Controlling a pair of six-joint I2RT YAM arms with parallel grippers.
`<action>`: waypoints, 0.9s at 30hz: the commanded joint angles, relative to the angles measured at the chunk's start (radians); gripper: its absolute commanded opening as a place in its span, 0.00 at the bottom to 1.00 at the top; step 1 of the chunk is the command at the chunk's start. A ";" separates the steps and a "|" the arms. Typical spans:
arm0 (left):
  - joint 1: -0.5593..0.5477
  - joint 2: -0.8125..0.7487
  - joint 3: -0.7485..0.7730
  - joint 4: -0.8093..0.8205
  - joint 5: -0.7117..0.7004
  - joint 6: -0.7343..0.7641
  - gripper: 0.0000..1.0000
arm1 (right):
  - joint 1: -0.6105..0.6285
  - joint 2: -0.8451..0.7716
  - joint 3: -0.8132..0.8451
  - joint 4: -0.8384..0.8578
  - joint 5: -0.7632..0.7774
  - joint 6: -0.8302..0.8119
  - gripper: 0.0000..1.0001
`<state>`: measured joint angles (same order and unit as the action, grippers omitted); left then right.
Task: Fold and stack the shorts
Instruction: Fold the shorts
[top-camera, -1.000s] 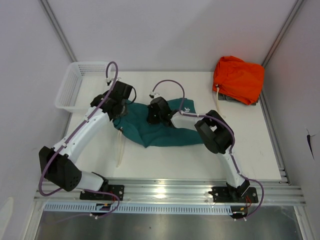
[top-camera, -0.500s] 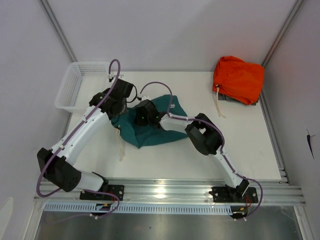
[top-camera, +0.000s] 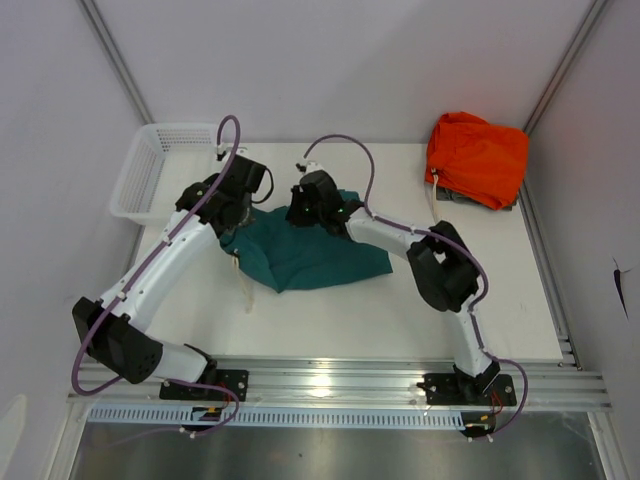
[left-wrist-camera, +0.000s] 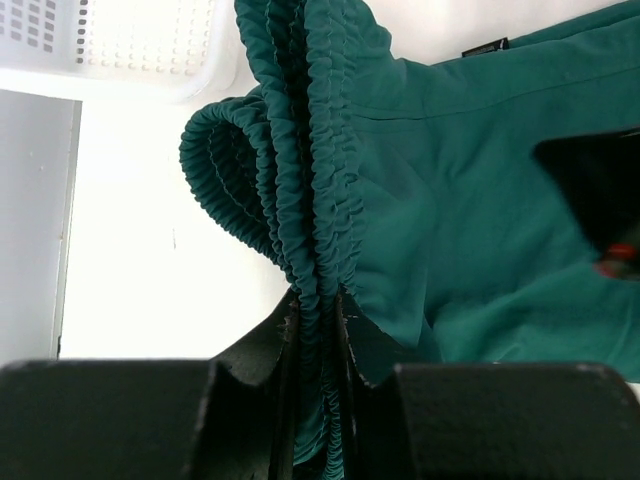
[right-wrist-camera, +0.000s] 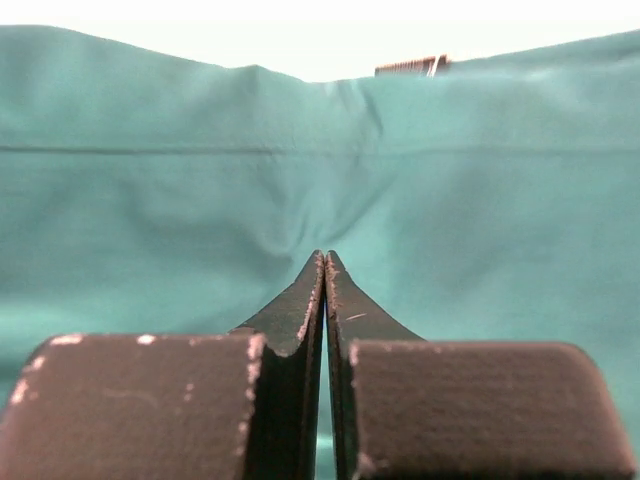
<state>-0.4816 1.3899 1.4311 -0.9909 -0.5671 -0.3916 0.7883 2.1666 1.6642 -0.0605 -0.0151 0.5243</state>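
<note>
White bench (top-camera: 500, 290), pale walls around. Left end effector (left-wrist-camera: 318, 300): clamped tight on the gathered elastic waistband of teal shorts (top-camera: 315, 258). Right end effector (right-wrist-camera: 325, 262): fingers closed tip to tip, holding nothing, over the same fabric. Shorts: bunched mid-bench, between both arms. White basket (top-camera: 150, 175): far-left corner. Orange folded garment (top-camera: 478, 155): far-right corner.

We see a white table (top-camera: 340, 320) bearing the shorts (top-camera: 310, 262) beneath the left gripper (top-camera: 233, 220) and right gripper (top-camera: 304, 213), a basket (top-camera: 128, 182) just left of the former, and an orange garment (top-camera: 478, 155) well right of the latter.
</note>
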 joint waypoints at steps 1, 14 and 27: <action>-0.009 -0.011 0.042 0.003 -0.040 0.028 0.19 | -0.032 -0.120 -0.026 -0.050 -0.011 -0.050 0.05; -0.011 0.003 0.037 0.015 -0.017 0.054 0.19 | -0.231 -0.396 -0.425 -0.156 0.015 -0.199 0.48; -0.045 0.029 0.037 0.011 -0.060 0.065 0.16 | -0.294 -0.453 -0.577 -0.145 0.144 -0.190 0.65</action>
<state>-0.5144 1.4189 1.4311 -0.9936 -0.5835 -0.3550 0.5011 1.7592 1.1027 -0.2256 0.0689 0.3500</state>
